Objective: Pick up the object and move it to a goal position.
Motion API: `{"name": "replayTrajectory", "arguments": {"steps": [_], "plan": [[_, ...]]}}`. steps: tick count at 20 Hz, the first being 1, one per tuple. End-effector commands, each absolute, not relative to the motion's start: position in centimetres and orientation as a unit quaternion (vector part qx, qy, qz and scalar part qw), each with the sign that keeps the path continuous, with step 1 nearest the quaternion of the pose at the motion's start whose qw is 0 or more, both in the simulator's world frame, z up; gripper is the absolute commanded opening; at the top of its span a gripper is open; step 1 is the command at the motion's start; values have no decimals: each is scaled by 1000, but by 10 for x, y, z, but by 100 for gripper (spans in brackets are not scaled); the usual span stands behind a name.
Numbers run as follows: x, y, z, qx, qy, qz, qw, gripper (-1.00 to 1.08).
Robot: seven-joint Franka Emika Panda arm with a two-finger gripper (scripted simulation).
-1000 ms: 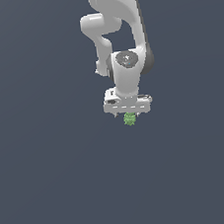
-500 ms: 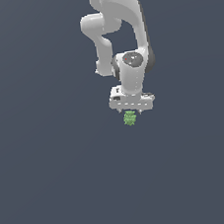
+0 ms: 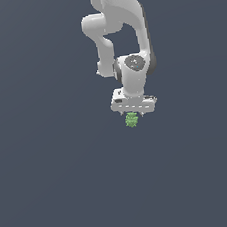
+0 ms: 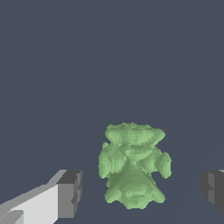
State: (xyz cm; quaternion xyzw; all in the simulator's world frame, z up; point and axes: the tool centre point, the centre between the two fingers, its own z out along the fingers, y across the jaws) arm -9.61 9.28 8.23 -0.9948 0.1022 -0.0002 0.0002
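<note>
- Object (image 4: 133, 169): a small bright-green, bumpy, irregular lump, with side lumps sticking out at its middle. It lies on the plain dark blue-grey worktop (image 3: 53, 183); in the exterior view it shows as a green speck (image 3: 132, 119) just below the tool.
- Tool (image 3: 134, 114): the white, two-fingered end of the white Franka arm (image 3: 120, 29), pointing straight down over the object. Its dark-padded fingers (image 4: 70, 193) stand apart, one on either side of the object, with worktop visible in both gaps; nothing is clamped.
- Key relation: the object sits between the fingers, nearer the white-backed finger than the other (image 4: 213, 189), so slightly off centre. Its long axis appears to run across the line on which the fingers close, so they would likely meet it at the middle.
- Height: whether the fingertips reach the worktop cannot be told.
- Goal position: no marker is visible in either view.
- Step judged: grasp not yet made; lift and carry remain.
</note>
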Motion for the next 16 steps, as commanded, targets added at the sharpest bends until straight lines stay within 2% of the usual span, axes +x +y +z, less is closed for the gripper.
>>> {"name": "replayTrajectory", "arguments": {"steps": [1,12,13,16], "plan": [[-97,93,73,-995,102,0,0,100],[-97,93,41,-995,103,0,0,100],[-97,93,41,-995,103,0,0,-100],[-97,93,41,-995,103,0,0,-100]]}}
